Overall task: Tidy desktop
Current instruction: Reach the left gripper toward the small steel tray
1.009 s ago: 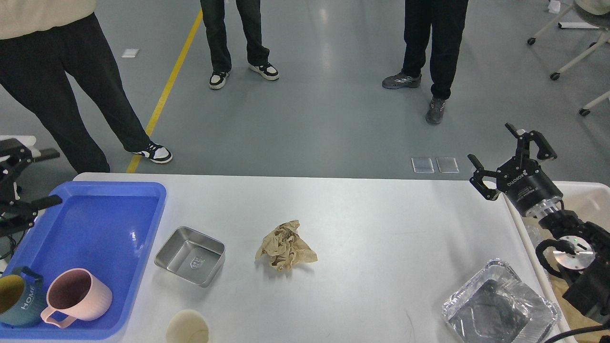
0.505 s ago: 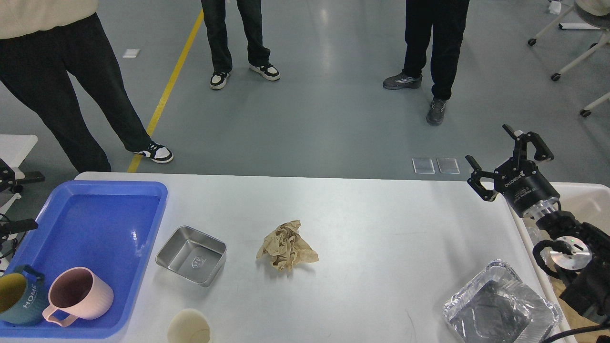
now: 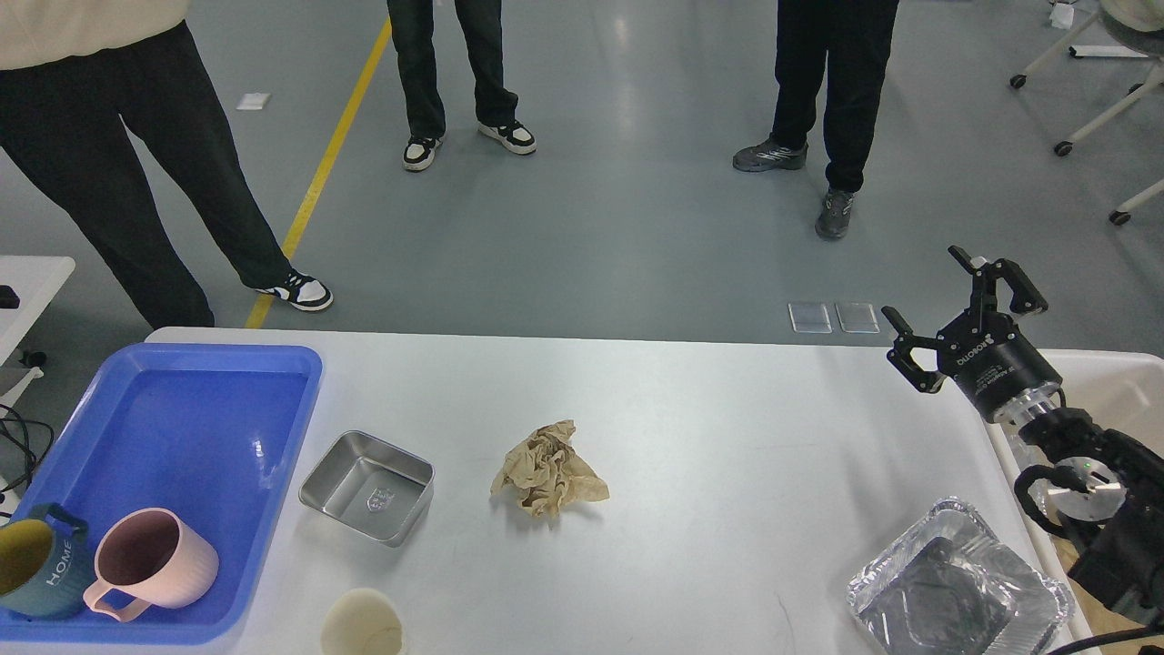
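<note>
The white desktop [image 3: 709, 437] fills the lower part of the head view. On it lie a crumpled brown paper [image 3: 546, 469] in the middle, a steel square dish [image 3: 367, 487] left of it, a foil tray [image 3: 957, 593] at the front right and a cream round thing [image 3: 361, 623] at the front edge. My right gripper [image 3: 959, 298] is open and empty, raised above the desktop's far right edge. My left gripper is out of view.
A blue tray [image 3: 218, 400] at the left holds a pink mug [image 3: 153, 564] and a dark teal mug [image 3: 35, 562]. A cream-white bin [image 3: 1105, 387] stands at the right edge. Three people stand on the floor beyond the desktop.
My left arm has drawn back out of view at the left. My right gripper has moved slightly down, still open.
</note>
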Tool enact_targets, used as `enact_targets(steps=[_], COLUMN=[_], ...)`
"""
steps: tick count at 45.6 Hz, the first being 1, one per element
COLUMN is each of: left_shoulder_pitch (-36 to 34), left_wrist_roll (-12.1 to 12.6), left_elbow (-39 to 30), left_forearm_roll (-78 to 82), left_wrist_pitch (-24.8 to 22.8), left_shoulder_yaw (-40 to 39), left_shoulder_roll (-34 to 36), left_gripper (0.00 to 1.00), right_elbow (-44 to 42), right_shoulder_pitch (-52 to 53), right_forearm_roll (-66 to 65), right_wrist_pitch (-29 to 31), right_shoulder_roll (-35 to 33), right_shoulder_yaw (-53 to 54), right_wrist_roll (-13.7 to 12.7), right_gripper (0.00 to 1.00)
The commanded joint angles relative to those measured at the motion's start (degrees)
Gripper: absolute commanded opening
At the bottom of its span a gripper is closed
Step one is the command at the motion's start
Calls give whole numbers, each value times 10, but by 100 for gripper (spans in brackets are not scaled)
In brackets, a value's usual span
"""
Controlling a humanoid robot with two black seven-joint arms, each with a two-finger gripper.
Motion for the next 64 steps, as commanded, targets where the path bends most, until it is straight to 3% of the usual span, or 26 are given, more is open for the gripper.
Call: enact_targets(steps=[1, 18, 27, 33, 40, 50, 58, 64], left_shoulder_pitch=[0, 0, -11, -66, -223, -352, -401, -409], left_wrist_roll=[0, 0, -2, -1, 6, 6, 9, 15], left_elbow=[-10, -21, -47, -99, -97, -94, -77, -77], left_forearm_roll=[1, 9, 82, 176, 263, 319, 398, 404], left_wrist_pitch=[0, 27, 107, 180, 244, 330, 377, 378], left_shoulder_yaw=[5, 28, 35, 90, 217, 367, 430, 441], left_shoulder_roll=[-4, -4, -57, -129, -226, -297, -380, -405], left_gripper=[94, 94, 94, 94, 94, 94, 94, 94], right_elbow=[0, 1, 1, 2, 22, 29, 29, 29], right_shoulder_pitch=[-4, -4, -4, -4, -9, -16, -19, -20], right_forearm_roll=[0, -1, -1, -12, -22, -26, -26, -26], right_wrist_pitch=[1, 2, 3, 3, 3, 3, 3, 4], right_shoulder_roll=[-1, -2, -1, 0, -3, -11, -12, -12], right_shoulder_yaw=[0, -1, -1, -1, -1, -2, -2, -2], right_wrist_roll=[0, -1, -1, 0, -1, -1, -1, -1], right_gripper=[100, 100, 100, 100, 100, 100, 100, 100])
